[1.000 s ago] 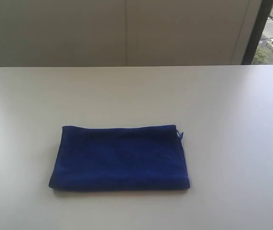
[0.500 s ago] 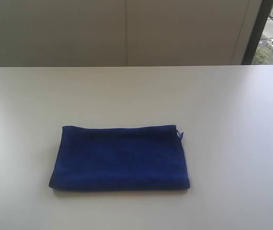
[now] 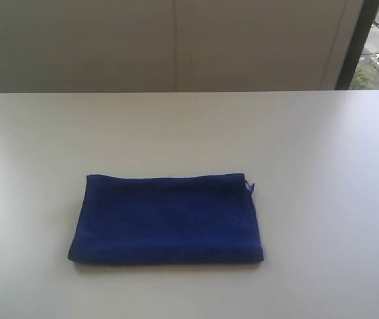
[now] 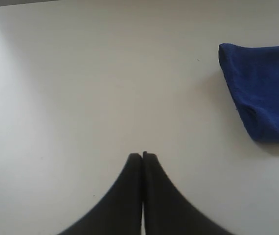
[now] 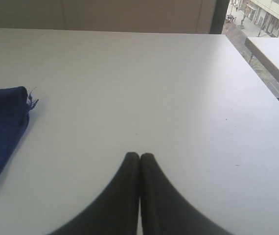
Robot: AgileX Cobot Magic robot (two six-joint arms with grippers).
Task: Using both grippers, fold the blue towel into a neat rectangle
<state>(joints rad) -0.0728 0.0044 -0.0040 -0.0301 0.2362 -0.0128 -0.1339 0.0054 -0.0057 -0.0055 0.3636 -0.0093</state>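
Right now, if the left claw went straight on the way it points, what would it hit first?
Probably nothing: the left claw faces only bare table as far as shown. The blue towel lies aside of that line.

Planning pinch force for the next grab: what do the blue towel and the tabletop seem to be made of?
The blue towel: soft, matte, plush cloth, likely microfibre or terry; its folded edges look thick and rounded, the surface faintly fuzzy. The table: smooth, hard, off-white top, perhaps laminate or painted board; soft glare, no visible grain.
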